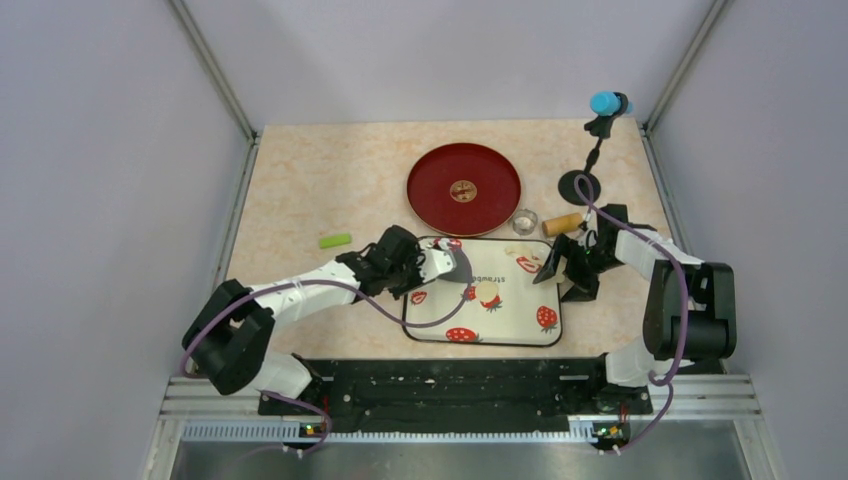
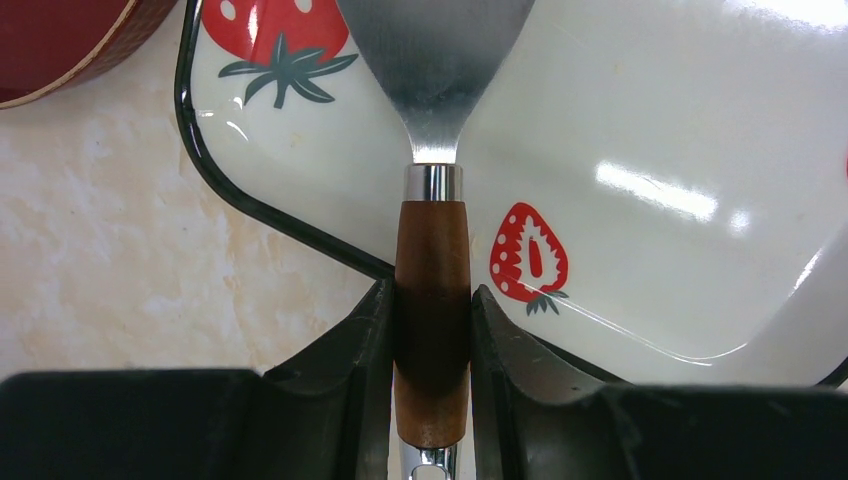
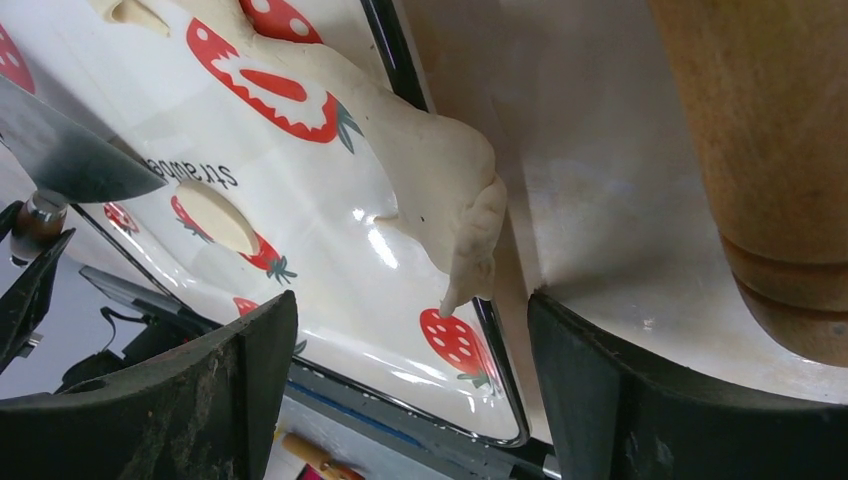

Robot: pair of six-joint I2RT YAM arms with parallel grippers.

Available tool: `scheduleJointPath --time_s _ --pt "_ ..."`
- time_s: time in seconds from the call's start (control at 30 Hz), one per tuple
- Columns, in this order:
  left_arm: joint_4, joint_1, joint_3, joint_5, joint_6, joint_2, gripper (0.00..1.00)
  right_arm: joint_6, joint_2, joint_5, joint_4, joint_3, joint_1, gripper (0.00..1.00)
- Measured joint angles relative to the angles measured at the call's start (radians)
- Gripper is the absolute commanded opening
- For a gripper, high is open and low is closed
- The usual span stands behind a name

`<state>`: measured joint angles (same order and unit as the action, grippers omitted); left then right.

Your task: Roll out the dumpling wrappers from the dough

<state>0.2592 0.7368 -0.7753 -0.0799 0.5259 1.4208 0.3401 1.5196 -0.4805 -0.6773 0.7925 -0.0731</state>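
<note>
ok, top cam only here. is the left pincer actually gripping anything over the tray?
Observer: Yes. The left wrist view shows the left pincer shut on the brown wooden handle of a spatula, with its metal blade out over the strawberry tray.
Operator: and the right one? can't tell from up here.
Observer: The right pincer is open with nothing between its fingers. The dough lies just ahead of it.
Operator: dough fully inside the tray?
Observer: No. In the right wrist view it lies across the tray's black rim, partly outside it.
</note>
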Motion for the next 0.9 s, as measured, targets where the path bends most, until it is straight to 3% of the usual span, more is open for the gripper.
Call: scheduleJointPath --time_s 0.9 --pt "-0.056 0.032 0.053 0.029 0.106 0.014 0.00 -0.018 0.021 -0.040 -0.008 0.008 0.000 0.83"
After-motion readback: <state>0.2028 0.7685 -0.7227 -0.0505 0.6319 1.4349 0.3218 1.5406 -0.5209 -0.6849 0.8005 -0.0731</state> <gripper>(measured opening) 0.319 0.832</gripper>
